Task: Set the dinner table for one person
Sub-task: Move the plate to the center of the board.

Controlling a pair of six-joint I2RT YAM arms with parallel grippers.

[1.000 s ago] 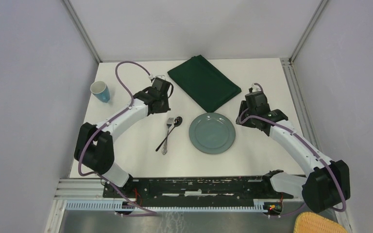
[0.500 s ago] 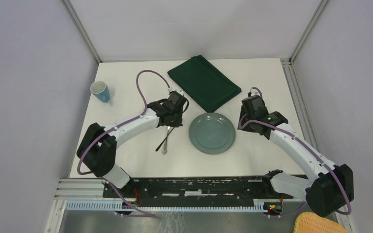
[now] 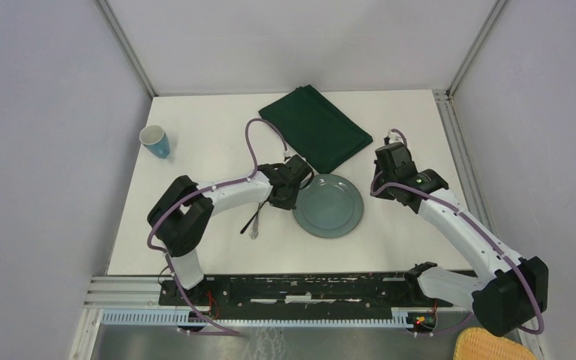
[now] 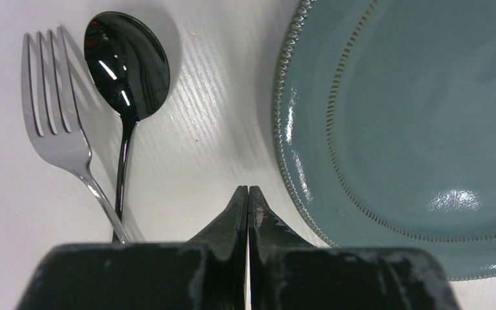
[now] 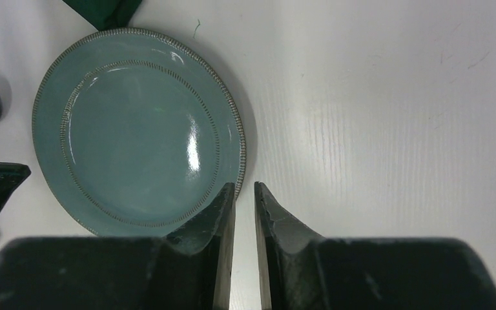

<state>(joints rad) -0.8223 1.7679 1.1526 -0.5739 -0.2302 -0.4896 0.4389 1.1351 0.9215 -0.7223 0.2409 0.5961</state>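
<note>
On the white dinner table [image 3: 210, 142] lies a teal plate [image 3: 328, 205], with a fork [image 3: 256, 225] and a dark spoon [image 3: 250, 223] crossed just to its left. My left gripper [image 3: 289, 193] is shut and empty, low over the table between the cutlery and the plate's left rim. The left wrist view shows its tips [image 4: 248, 188], the fork [image 4: 51, 123], the spoon [image 4: 126, 64] and the plate [image 4: 400, 116]. My right gripper [image 3: 379, 184] is slightly open and empty, at the plate's right rim [image 5: 135, 123], with its tips [image 5: 244, 185] over the table.
A folded dark green cloth [image 3: 315, 127] lies behind the plate, its corner in the right wrist view [image 5: 103, 10]. A blue-and-white cup [image 3: 154, 141] stands at the far left. Walls and metal posts enclose the table. A yellow basket [image 3: 491, 346] sits off the table at bottom right.
My left arm has moved down, toward the front of the table and a little right, to the plate's left rim above the fork and spoon. My right gripper has barely moved.
</note>
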